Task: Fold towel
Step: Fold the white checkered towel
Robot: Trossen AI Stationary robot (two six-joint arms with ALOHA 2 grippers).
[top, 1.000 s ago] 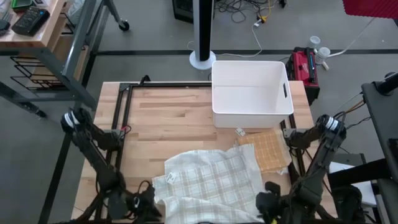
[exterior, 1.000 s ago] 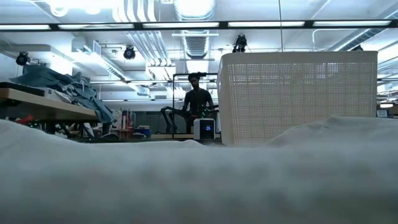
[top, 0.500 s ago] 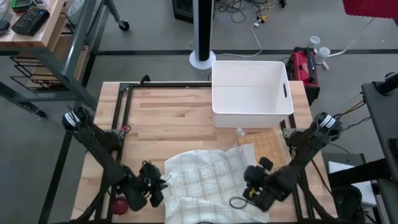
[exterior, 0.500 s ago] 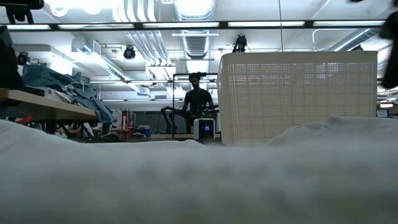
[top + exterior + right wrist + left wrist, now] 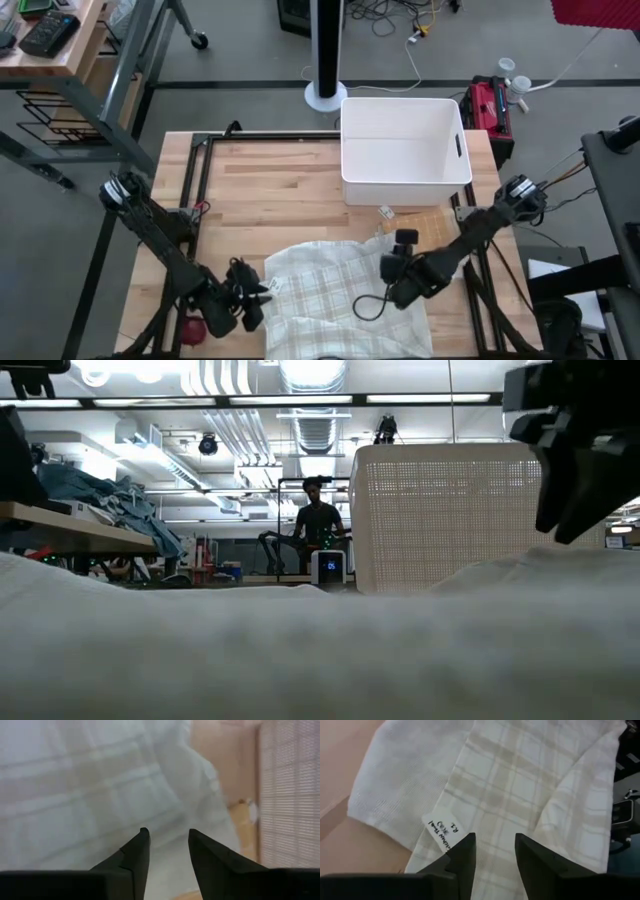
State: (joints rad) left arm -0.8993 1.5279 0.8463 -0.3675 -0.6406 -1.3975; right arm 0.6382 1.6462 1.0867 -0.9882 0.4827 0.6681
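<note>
- A pale plaid towel (image 5: 345,295) is seen lying rumpled on the wooden table (image 5: 265,190), in the near half, around the 6 o'clock part of the high view.
- A white label (image 5: 443,829) with handwriting is sewn at the towel's edge, at the towel's 9 o'clock side in the high view.
- The left gripper (image 5: 252,293) is held low at the towel's 9 o'clock edge, just beside the label; in its wrist view the two dark fingers (image 5: 462,857) are parted with a narrow gap, with only cloth beyond them and nothing held.
- The right gripper (image 5: 392,268) is placed over the towel's 3 o'clock part; in the right wrist view its fingers (image 5: 135,857) stand slightly apart above the cloth, and nothing is clamped between them.
- A white bin (image 5: 405,148) stands at the table's 1 o'clock part, a small gap beyond the towel.
- A tan woven cloth (image 5: 438,232) lies between the bin and the towel, partly under the right arm.
- In the low view the foreground is filled by the towel's blurred folds, the bin's perforated wall is seen behind, and a person (image 5: 318,525) is seen far off in the room.
</note>
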